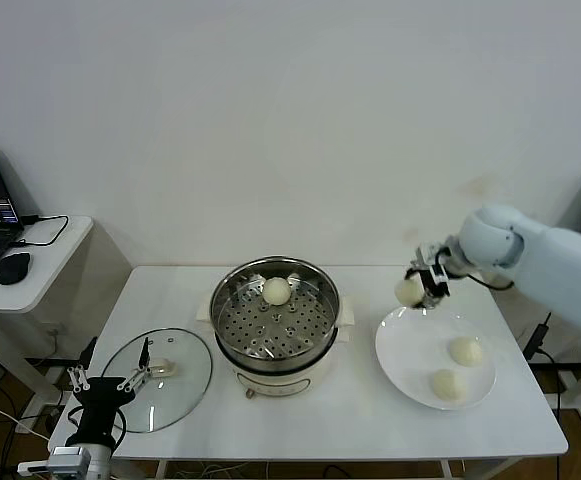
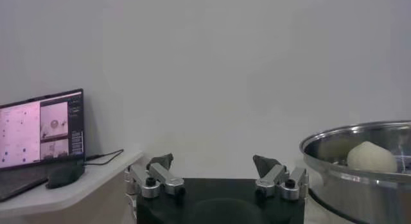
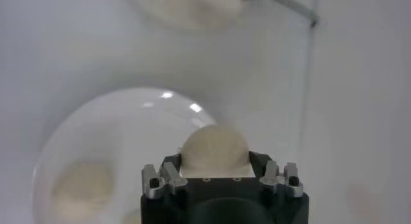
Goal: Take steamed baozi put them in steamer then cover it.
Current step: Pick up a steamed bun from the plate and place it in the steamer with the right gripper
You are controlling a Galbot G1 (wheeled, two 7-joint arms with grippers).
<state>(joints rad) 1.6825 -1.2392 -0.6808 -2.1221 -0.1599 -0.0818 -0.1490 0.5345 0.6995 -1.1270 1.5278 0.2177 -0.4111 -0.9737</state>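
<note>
Your right claw (image 1: 422, 287) is closed around 1 baozi (image 1: 409, 290), held in the air above the plate's (image 1: 400, 360) rim nearest the steamer (image 1: 275, 312); that soft, round bun could squash or slip out if you swing across too fast. 1 bun (image 1: 276, 291) already sits on the perforated tray and 2 more (image 1: 457, 367) wait on the plate, so release clear of the metal rim or the bun may roll onto the tabletop (image 1: 360, 420). Your left claw (image 1: 97, 383) rests wide open and empty by the glass lid (image 1: 157, 378).
</note>
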